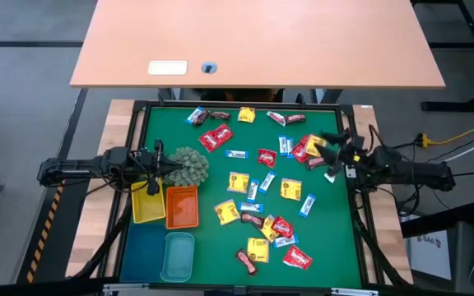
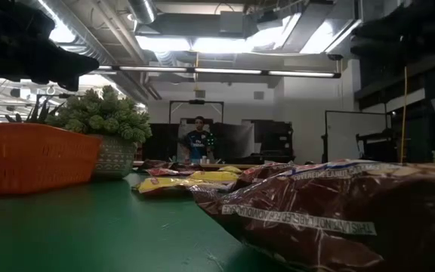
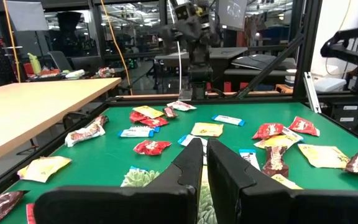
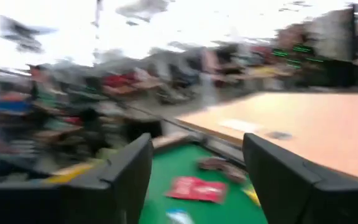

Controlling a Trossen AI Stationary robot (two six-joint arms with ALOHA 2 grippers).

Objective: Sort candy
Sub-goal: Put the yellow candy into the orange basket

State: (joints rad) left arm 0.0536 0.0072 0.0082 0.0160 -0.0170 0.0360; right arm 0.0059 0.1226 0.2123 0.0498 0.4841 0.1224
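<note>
Upside-down white print on the dark brown candy wrapper (image 2: 331,208), partly readable. Left gripper (image 3: 205,163) jaws narrow, over the grey-green spiky plant ball (image 1: 188,166). Right gripper (image 4: 197,171) jaws wide, empty.

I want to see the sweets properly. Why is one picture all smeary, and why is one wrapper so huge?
Right wrist view: motion blur smears the room and the red packet beyond the open right claw. Low view: a brown wrapper lies close to the lens, so it looms; ceiling lights glare. High view: sharp, evenly lit.
</note>
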